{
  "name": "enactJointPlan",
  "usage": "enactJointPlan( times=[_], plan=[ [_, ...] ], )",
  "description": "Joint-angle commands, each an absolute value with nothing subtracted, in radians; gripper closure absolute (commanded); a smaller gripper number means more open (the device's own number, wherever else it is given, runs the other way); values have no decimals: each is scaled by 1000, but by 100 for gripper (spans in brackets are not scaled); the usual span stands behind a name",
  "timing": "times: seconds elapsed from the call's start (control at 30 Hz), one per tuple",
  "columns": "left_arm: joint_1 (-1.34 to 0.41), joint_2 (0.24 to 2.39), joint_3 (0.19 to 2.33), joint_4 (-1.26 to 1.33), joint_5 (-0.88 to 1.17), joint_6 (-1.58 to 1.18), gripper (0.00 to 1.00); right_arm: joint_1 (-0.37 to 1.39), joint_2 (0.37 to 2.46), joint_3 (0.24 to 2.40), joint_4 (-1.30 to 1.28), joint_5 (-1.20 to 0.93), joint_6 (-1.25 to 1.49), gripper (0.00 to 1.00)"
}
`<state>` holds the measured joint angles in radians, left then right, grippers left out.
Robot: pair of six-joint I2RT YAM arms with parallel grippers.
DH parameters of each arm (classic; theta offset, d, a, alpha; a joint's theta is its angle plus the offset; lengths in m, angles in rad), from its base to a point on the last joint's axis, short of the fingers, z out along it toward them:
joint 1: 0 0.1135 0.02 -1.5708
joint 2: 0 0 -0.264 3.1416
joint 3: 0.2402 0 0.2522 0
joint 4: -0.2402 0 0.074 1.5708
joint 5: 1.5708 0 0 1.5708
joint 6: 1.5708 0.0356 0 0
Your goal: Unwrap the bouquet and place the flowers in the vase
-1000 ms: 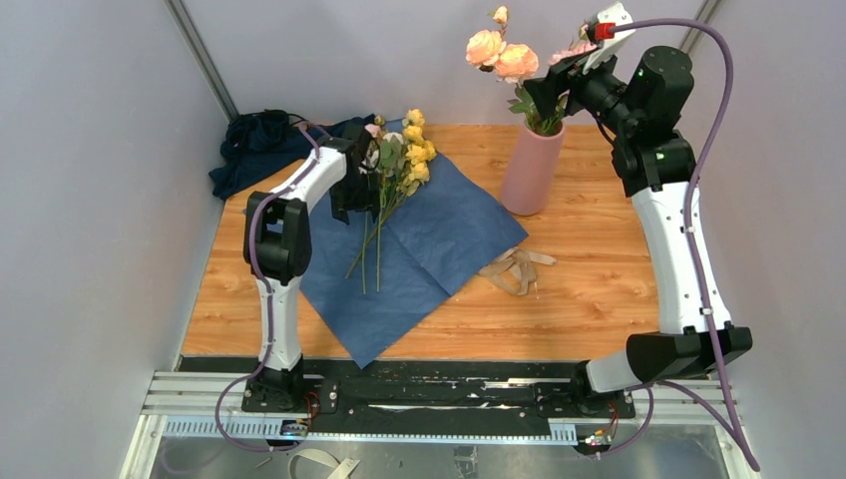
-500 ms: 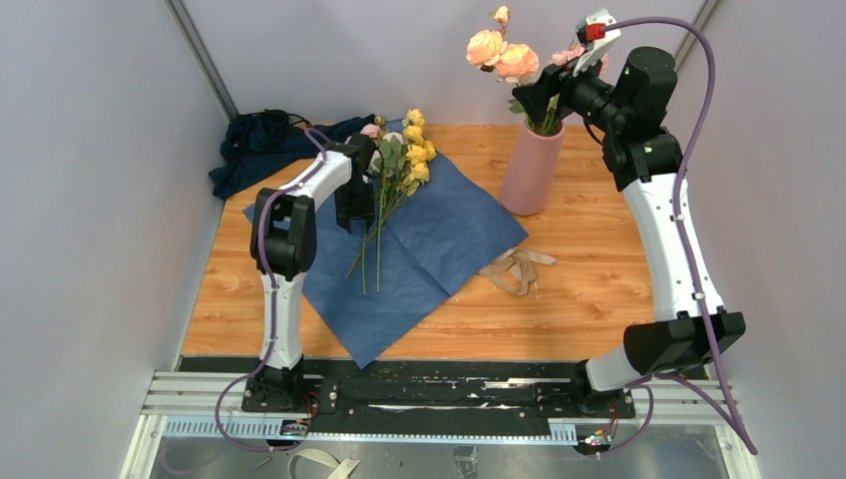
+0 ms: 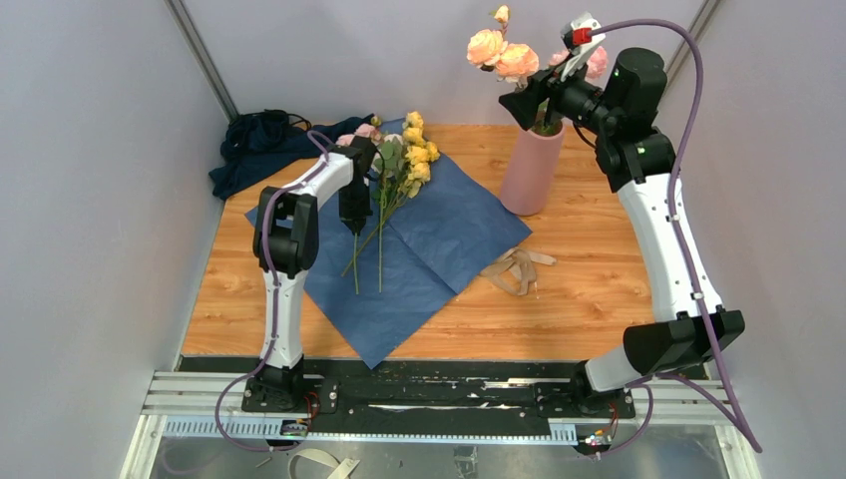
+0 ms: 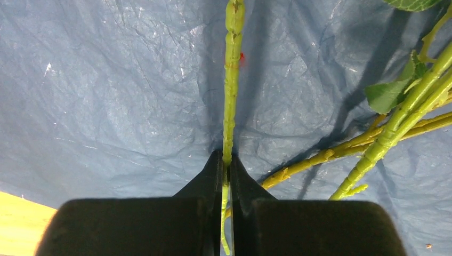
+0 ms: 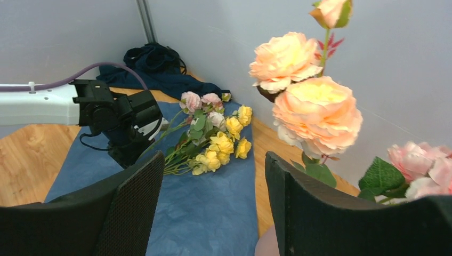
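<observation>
Three grey walls (image 3: 100, 200) enclose a wooden table (image 3: 599, 289) spread with blue paper (image 3: 439, 230).

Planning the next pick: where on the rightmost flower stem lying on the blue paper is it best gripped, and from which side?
Probably the bare lower stem, below the leaves, from straight above with jaws across it. It lies flat and straight on the blue paper, clear of its neighbours there; higher up, leaves and yellow blooms crowd together.
</observation>
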<state>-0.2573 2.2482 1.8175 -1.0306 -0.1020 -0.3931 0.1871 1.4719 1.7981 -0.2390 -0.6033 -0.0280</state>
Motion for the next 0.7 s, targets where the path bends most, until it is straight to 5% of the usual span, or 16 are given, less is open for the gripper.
enactJointPlan(
  times=[0.0,0.2,0.67],
  plan=[
    [-259,2188,1781,-995,-110,-382,100,216,1436,1820,-213,-661,-64,28],
    [-259,2012,1775,-956,-130,-353,100,252,1479,1941,-268,-876,-30,32],
    [-263,1616,1557,-663,-95,-308,100,469,1802,1983,-372,-775,81,33]
  ],
)
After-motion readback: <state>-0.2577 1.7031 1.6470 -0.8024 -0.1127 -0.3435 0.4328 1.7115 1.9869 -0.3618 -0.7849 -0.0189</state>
